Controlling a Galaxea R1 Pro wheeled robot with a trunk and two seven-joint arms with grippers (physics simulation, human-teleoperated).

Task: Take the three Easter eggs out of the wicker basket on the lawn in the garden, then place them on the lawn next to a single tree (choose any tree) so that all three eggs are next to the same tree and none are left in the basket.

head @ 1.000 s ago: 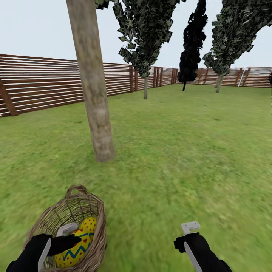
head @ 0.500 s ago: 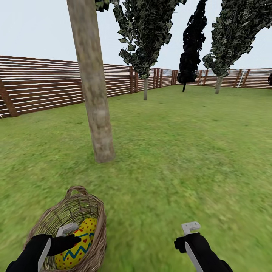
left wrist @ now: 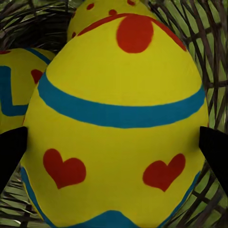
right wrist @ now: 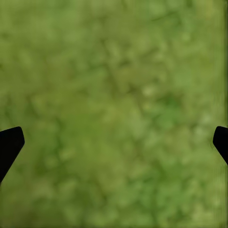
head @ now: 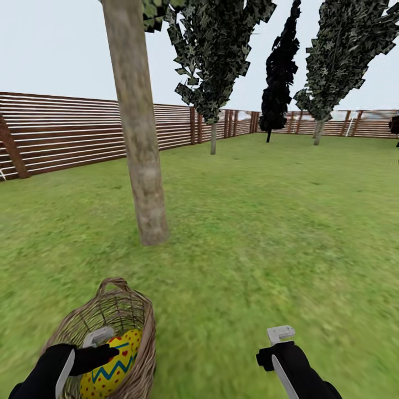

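While the wide mottled green lawn [head: 288, 233] runs out to the brown slatted fence [head: 61, 130], the tall pale grey-brown tree trunk [head: 138, 138] stands just beyond the brown open-weave wicker basket [head: 119, 310], probably a handy drop spot. Three yellow eggs painted with red hearts and teal bands [left wrist: 116, 123] sit in the basket. The left hand [left wrist: 114, 147] reaches in, its fingers [left wrist: 12, 152] spread at the nearest egg's flanks; contact cannot be told. The right hand [right wrist: 114, 142] hovers spread wide and empty over bare grass.
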